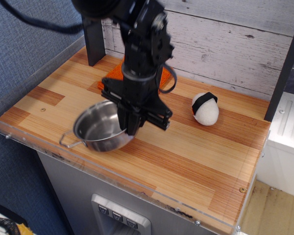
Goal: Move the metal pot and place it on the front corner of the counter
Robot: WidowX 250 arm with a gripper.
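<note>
Metal pot (99, 132), shallow shiny steel: we judge it tilted, lifted for carrying; black gripper (131, 128) clamped on right rim.

Bare worktop (196, 161) is lying open toward the front right corner, the rice ball (205, 108) sitting well behind it.

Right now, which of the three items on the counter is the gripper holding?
The metal pot: the gripper is clamped on its right rim and it sits tilted. The rice-ball toy and orange cloth lie apart, untouched.
</note>
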